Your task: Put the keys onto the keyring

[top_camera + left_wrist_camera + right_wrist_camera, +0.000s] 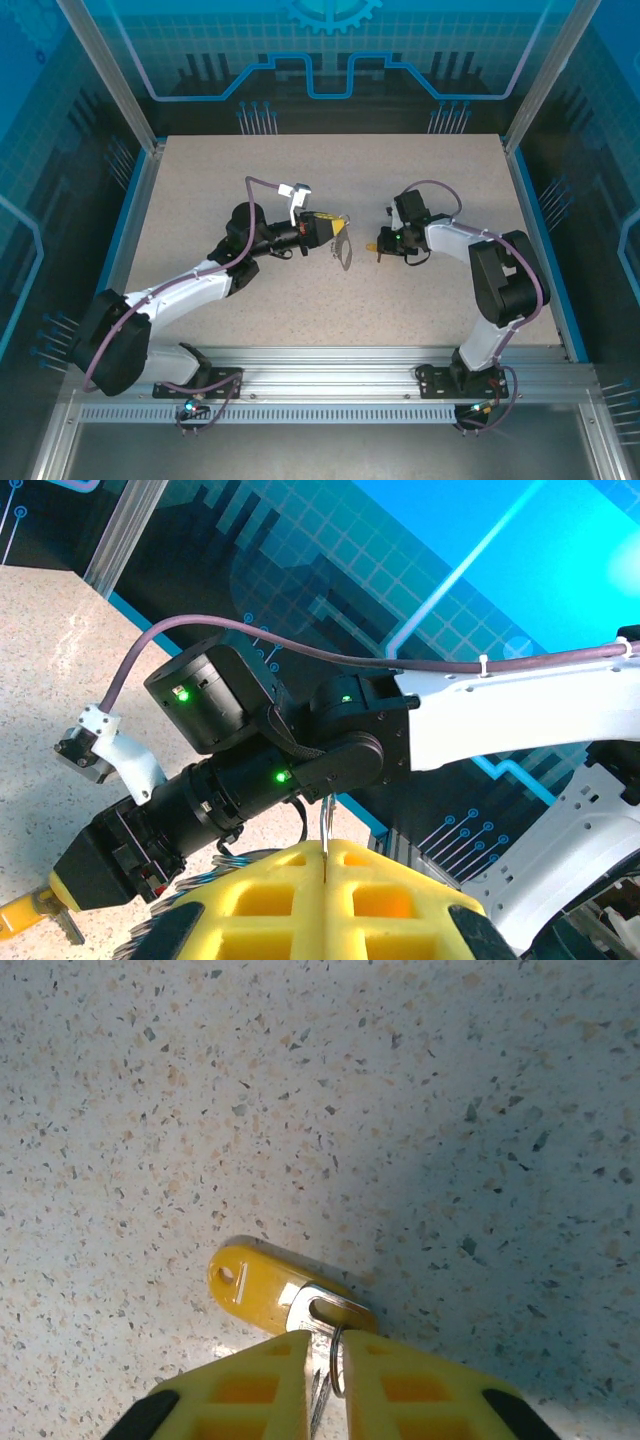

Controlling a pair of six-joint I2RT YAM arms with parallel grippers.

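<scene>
Right gripper (325, 1365) narrow, closing on the key's metal end; left gripper (325, 852) clamped on keyring (346, 250). Lift and your key may pivot, slip.

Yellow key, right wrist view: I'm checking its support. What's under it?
The table shows beneath the yellow key, shadowed. Its metal end runs between the fingers of the right claw, which cover its tip and the table below.

The pale table (300, 300) — speckled with dark and tan flecks — carries a small key (255, 1285) with a yellow head, lying flat a little right of centre.
</scene>
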